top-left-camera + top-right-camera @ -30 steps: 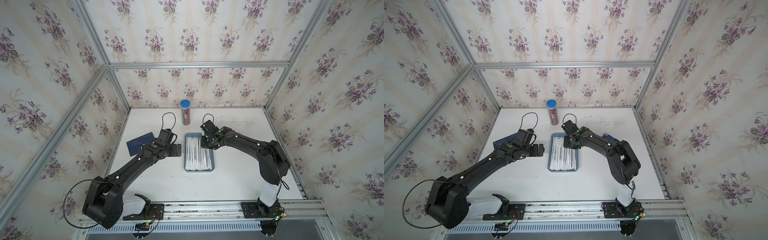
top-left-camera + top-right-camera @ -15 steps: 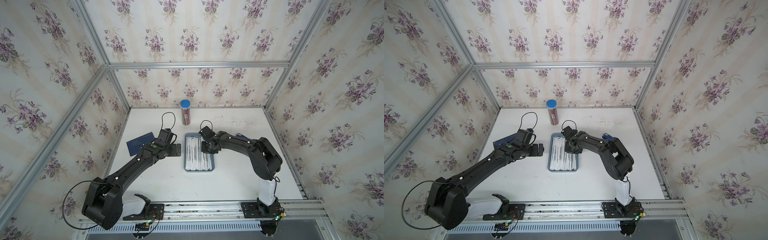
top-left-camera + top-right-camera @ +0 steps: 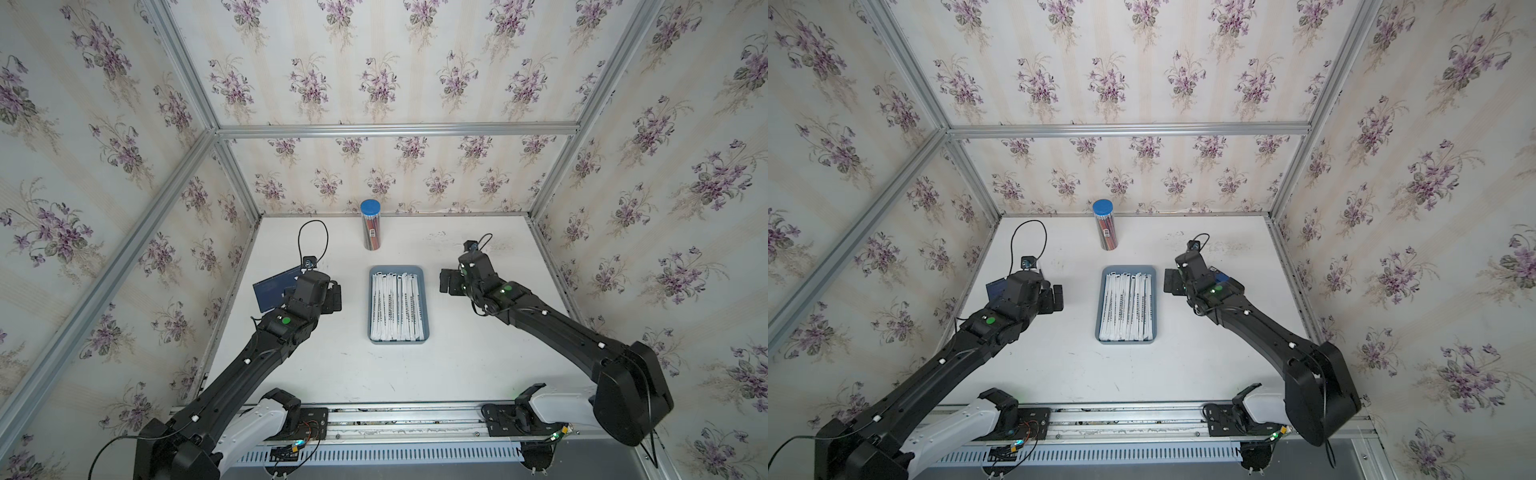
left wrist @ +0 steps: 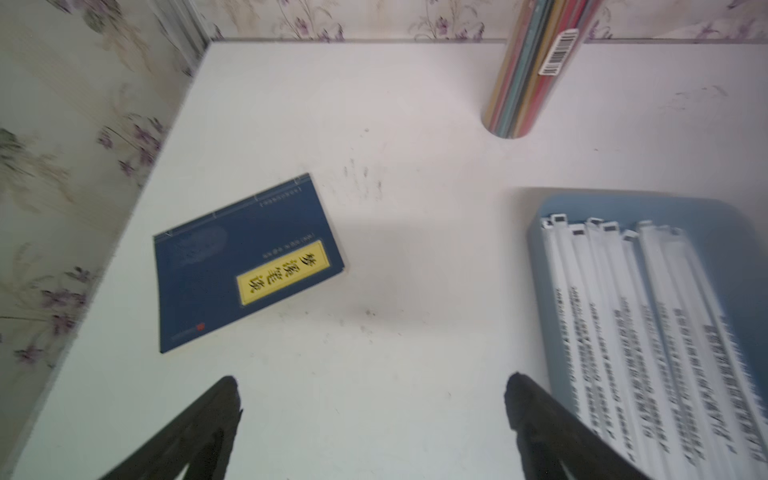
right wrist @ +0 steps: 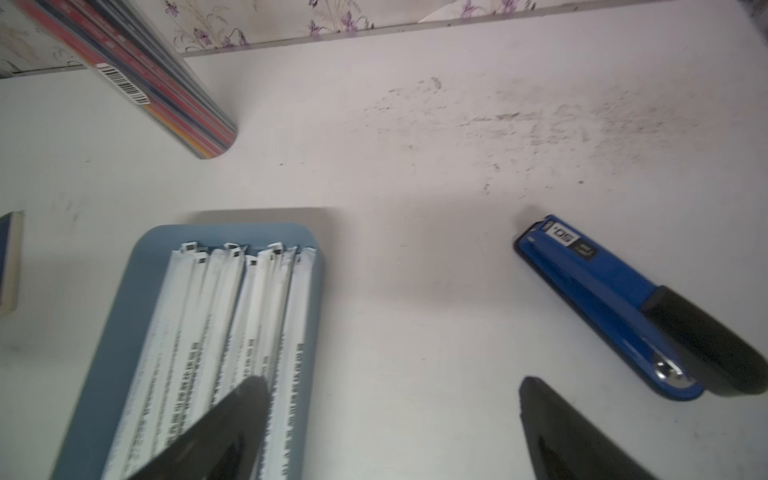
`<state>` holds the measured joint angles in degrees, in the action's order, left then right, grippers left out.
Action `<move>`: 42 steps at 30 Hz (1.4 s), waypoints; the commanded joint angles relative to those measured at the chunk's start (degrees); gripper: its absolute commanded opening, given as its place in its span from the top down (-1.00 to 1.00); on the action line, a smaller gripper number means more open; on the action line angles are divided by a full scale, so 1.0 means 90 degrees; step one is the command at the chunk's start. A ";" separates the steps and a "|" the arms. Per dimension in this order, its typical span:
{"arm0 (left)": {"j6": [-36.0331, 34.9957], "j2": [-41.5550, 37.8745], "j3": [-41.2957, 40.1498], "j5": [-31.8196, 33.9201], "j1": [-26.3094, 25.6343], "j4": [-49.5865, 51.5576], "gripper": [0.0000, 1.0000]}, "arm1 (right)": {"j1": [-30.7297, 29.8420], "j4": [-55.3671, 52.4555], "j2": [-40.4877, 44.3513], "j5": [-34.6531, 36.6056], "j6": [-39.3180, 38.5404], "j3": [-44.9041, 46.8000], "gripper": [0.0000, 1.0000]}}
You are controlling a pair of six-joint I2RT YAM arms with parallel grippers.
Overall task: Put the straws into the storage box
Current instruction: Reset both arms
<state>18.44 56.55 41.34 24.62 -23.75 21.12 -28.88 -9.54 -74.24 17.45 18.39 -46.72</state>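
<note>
Several white paper-wrapped straws [image 3: 398, 305] [image 3: 1128, 307] lie side by side, lengthwise, in the blue-grey storage box [image 3: 397, 270] [image 3: 1128, 269] at the table's middle. My right gripper [image 3: 449, 282] [image 3: 1171, 282] hovers just right of the box, open and empty. In the right wrist view this gripper [image 5: 392, 386] has one finger over the straws [image 5: 232, 311] at the box's [image 5: 137, 291] edge and the other over bare table. My left gripper [image 3: 334, 297] [image 4: 372, 386] is open and empty left of the box [image 4: 623, 203], over bare table.
A clear blue-capped tube of pencils [image 3: 371, 228] [image 4: 528, 75] stands behind the box. A dark blue booklet [image 3: 270, 289] [image 4: 245, 266] lies at the left, partly under my left arm. A blue stapler [image 5: 602, 291] [image 3: 1219, 274] lies right of my right gripper. Walls enclose three sides.
My right gripper has opened and drawn back to the right, off the far end of the box. The left arm has moved up and to the left.
</note>
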 commanded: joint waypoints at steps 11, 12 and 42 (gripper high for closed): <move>-0.0591 0.1323 -0.0922 0.0889 0.1908 -0.3321 -1.00 | 0.2072 0.5698 -0.0443 0.1782 -0.1353 0.2406 -0.98; -0.0710 0.1391 -0.1032 0.0501 0.2092 -0.3642 -1.00 | 0.2118 0.5971 -0.0564 0.1758 -0.1377 0.2507 -0.98; -0.1898 0.3105 -0.1654 -0.1427 0.2394 -0.6393 -1.00 | 0.2819 0.9087 -0.1505 -0.0916 -0.1868 0.3774 -1.00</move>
<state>1.93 84.47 26.22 10.74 -2.24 -35.48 -3.51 70.54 -87.85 9.56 1.69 -12.84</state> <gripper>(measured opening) 0.998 0.997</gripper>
